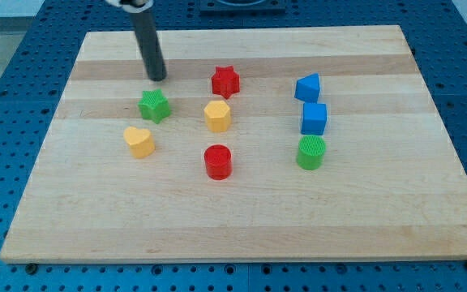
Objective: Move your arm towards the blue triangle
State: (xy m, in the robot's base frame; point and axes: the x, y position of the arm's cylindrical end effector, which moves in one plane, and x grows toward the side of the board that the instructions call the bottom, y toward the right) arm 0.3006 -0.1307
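Your tip (pixel 158 78): near the bench's top-left corner, just above the green star (pixel 154 105), not touching it.
Fingers: your arm carries none, only the dark rod, so nothing is held.
Blue triangle (pixel 307 87): toward the bench's right edge, well apart from your tip, with the red star (pixel 225 81) between them.
Right column: blue cube (pixel 314 118) just below the triangle, green cylinder (pixel 310 152) below that.
Middle: yellow hexagon (pixel 216 116), red cylinder (pixel 217 161).
Left: yellow heart (pixel 139 141).
Bench (pixel 396 219): pale wood.
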